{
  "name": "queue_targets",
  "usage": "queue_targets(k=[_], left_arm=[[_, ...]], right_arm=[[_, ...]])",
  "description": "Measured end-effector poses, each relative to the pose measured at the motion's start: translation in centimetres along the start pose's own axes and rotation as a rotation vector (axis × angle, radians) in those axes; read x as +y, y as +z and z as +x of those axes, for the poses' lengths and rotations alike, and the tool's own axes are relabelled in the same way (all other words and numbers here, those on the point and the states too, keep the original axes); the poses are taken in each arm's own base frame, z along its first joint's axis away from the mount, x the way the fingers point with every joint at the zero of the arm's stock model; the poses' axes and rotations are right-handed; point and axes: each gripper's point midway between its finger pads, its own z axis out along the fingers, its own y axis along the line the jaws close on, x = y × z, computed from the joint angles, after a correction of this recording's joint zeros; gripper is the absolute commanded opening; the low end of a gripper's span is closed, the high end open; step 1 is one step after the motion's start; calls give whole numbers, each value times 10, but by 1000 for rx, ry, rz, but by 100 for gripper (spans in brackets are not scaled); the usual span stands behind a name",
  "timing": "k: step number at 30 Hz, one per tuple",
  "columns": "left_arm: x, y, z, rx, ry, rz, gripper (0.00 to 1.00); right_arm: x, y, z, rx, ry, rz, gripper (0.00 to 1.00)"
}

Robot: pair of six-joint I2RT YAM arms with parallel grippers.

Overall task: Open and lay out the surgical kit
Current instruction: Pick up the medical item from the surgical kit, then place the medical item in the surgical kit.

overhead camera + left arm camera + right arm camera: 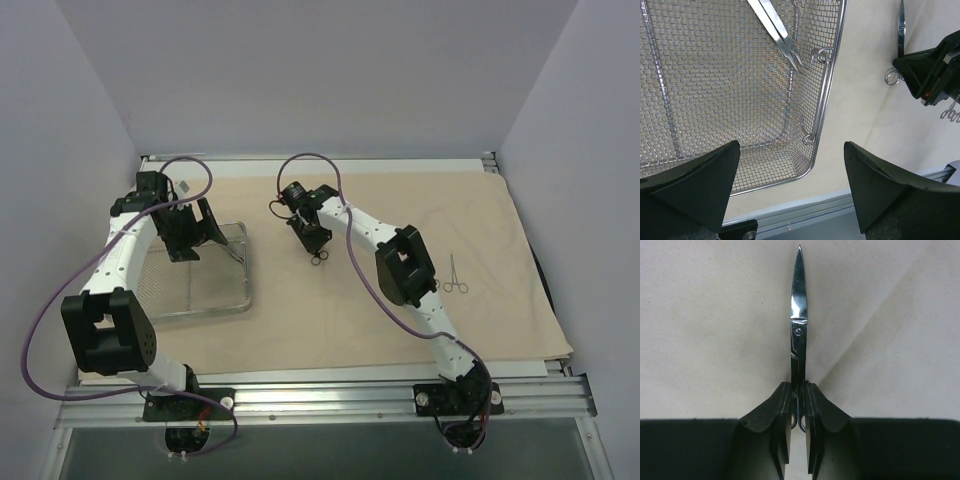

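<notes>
We see the cloth wrap [330, 310] as plain beige, and the wire-mesh tray [715, 90] as silver with a fine square-grid weave. The scissors [799, 300] are polished silver, the fingers [772, 415] of the right gripper [799, 390] matte black. We find the arms [365, 232] white with black joints [405, 265], their cables [26, 345] purple.

You've got a large beige cloth wrap [715, 315]: matt, finely woven, softly creased. Slim pointed silver metal scissors [799, 300]: polished, mirror-glossy steel. Shallow silver wire-mesh tray [715, 90]: bright woven metal wire, shiny smooth rim. Your right gripper [799, 392]: matt black plastic, slightly grainy.
</notes>
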Motion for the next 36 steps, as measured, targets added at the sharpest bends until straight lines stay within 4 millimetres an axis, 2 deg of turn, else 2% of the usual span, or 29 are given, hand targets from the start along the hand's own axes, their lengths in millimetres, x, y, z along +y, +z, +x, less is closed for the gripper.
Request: queue_targets(k=[3, 7, 9, 12, 17, 22, 25, 29, 33, 36], left_arm=[[0, 0, 0, 0, 0, 0, 94], [0, 0, 0, 0, 0, 0, 94], [0, 0, 0, 1, -3, -1, 94], [0, 0, 0, 0, -6, 0, 94], [-1, 1, -2, -6, -5, 3, 94], [0, 4, -3, -6, -5, 2, 94], [-1, 5, -6, -16, -1, 7, 94], [-1, 12, -9, -12, -5, 15, 94], [2, 22, -8, 14, -15, 9, 94], [3, 25, -8, 23, -18, 7, 94]], right_arm=[[-7, -10, -3, -7, 14, 1, 0], [-18, -35, -14, -53, 42, -11, 0], [-30, -53, -21, -85, 73, -24, 0], [-58, -77, -21, -120, 130, -25, 0], [-117, -102, 12, -104, 235, 13, 0], [-172, -106, 69, -33, 365, 57, 0], [-196, -108, 97, 1, 417, 90, 0], [-201, -111, 117, 23, 438, 106, 0], [-193, -103, 133, 63, 440, 97, 0], [-182, -92, 152, 117, 465, 73, 0]])
